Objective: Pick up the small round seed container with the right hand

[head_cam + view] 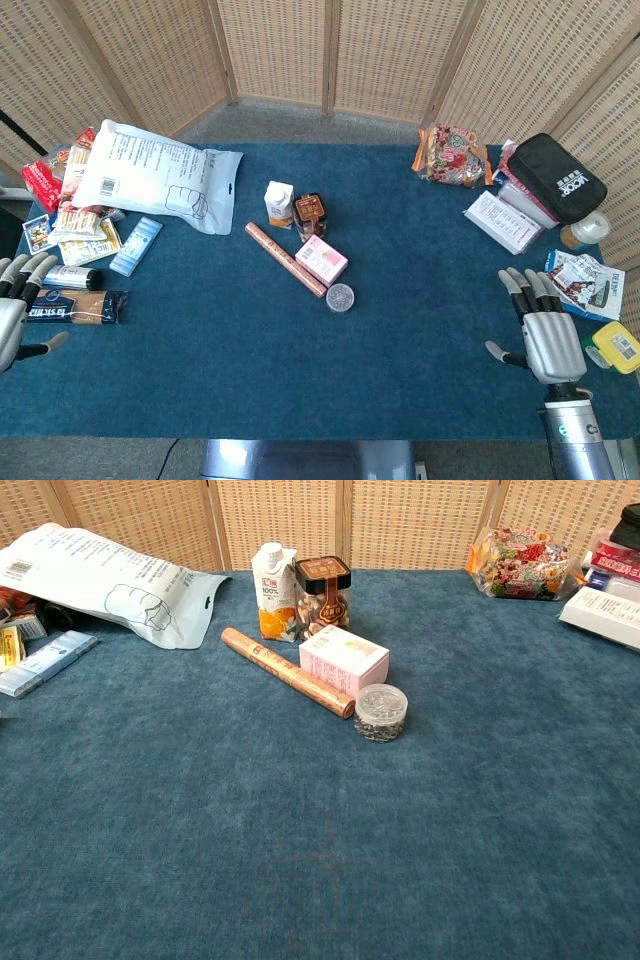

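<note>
The small round seed container (pixel 340 297) (pixel 381 712) is a clear low tub of dark seeds with a clear lid, standing on the blue table near its middle. It sits just in front of a pink box (pixel 321 260) (pixel 343 659) and at the near end of a long brown tube (pixel 286 259) (pixel 287 672). My right hand (pixel 545 330) is held above the table near the right edge, fingers spread, holding nothing, well to the right of the container. My left hand (pixel 20 300) hovers at the far left edge, fingers apart and empty. Neither hand shows in the chest view.
A small juice carton (pixel 279 204) (pixel 273 592) and a brown-lidded jar (pixel 310 215) (pixel 324 593) stand behind the pink box. A white bag (pixel 150 172) and snack packets lie at the left. A black pouch (pixel 555 176), white box (pixel 502 221), snack bag (pixel 452 154) and yellow item (pixel 618 346) crowd the right.
</note>
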You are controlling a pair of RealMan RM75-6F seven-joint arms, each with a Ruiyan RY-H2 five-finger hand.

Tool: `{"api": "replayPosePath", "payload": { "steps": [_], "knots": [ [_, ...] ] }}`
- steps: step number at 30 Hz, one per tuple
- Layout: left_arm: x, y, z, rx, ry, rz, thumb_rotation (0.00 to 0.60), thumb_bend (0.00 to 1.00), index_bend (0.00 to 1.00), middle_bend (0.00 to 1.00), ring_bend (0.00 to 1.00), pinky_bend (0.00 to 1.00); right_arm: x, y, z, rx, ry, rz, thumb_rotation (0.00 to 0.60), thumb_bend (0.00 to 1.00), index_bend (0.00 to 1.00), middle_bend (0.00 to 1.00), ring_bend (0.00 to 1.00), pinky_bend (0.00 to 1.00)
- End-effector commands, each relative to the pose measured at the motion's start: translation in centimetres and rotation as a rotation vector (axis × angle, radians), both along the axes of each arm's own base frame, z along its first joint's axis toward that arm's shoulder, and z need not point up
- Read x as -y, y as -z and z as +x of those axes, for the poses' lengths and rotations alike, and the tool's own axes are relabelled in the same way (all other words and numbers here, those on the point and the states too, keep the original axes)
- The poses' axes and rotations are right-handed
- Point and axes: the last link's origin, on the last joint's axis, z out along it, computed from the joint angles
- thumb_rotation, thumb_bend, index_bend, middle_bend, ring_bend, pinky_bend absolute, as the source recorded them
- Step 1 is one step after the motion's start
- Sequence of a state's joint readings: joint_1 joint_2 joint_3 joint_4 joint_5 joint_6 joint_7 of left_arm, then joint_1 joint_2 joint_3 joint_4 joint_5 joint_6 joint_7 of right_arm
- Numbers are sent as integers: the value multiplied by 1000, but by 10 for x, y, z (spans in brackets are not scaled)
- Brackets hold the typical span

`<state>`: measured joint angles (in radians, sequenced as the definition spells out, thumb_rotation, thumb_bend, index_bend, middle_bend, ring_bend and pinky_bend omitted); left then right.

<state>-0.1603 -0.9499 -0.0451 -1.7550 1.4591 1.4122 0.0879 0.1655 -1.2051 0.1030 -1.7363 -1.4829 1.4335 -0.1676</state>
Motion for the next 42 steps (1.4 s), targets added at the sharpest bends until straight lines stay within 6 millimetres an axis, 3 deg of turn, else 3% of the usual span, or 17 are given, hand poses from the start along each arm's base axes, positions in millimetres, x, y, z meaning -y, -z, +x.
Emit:
{"api": "replayPosePath", "payload": {
  "steps": [1,6,10,17,24,35,42],
  "knots": [
    [1,0,1,-2,5,0,600,0,0,0,0,0,1,1,-1,-2,5,3,600,0,0,0,0,0],
    [3,1,5,1,19,-1,600,0,0,0,0,0,0,3,-2,12,12,16,600,0,0,0,0,0],
    [5,-2,9,13,30,15,600,0,0,0,0,0,-1,17,3,34,9,75,600,0,0,0,0,0],
    [6,-1,11,16,35,7,600,0,0,0,0,0,16,56,36,119,-54,236,600,0,0,0,0,0],
    [6,-3,9,25,31,10,600,0,0,0,0,0,40,97,72,169,-125,283,600,0,0,0,0,0],
    [6,-5,8,35,28,6,600,0,0,0,0,0,68,165,95,190,-100,332,600,0,0,0,0,0],
    [6,-6,6,36,21,11,600,0,0,0,0,0,85,187,101,212,-71,343,600,0,0,0,0,0]
  ]
}}
